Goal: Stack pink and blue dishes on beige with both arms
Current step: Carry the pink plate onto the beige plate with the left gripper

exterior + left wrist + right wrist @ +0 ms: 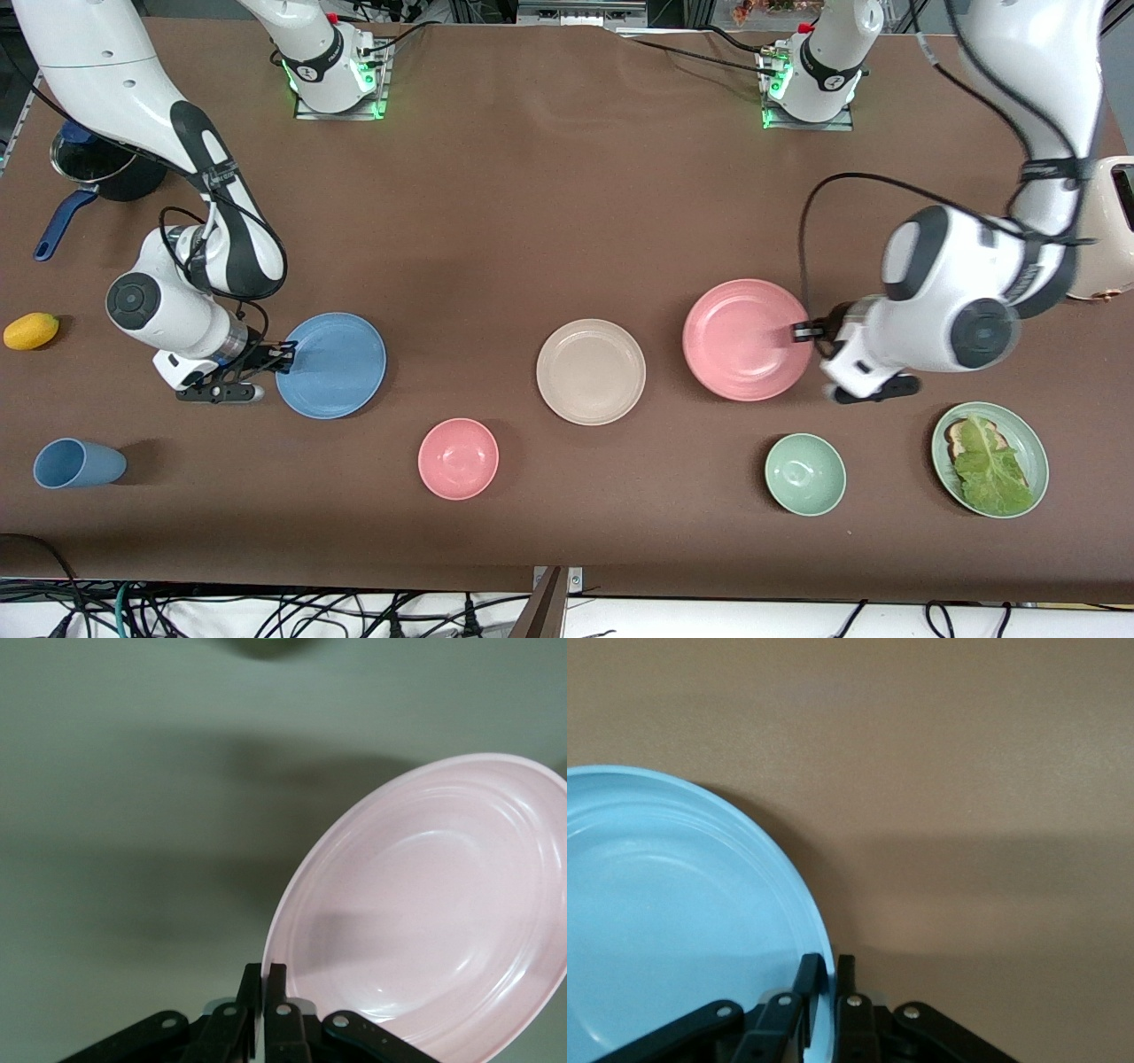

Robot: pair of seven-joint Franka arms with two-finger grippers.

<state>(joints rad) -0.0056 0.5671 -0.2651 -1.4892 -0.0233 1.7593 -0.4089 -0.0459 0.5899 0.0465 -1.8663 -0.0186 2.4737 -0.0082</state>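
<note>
The sky blue plate (332,363) (673,904) lies toward the right arm's end of the table. My right gripper (283,354) (827,983) is closing on its rim, one finger inside the plate and one outside. The pink plate (747,339) (425,921) is toward the left arm's end, and my left gripper (802,332) (264,988) is shut on its rim. That plate looks tilted, with a shadow under it. Between the two plates, slightly nearer the front camera, sits the beige plate (591,370) with nothing on it.
Nearer the front camera are a pink bowl (458,459), a green bowl (804,474), a pale green plate (1028,434) with toast and lettuce, and a blue cup (78,463) on its side. A yellow fruit (31,330), a dark pot (97,173) and a cream toaster (1107,230) stand at the table's ends.
</note>
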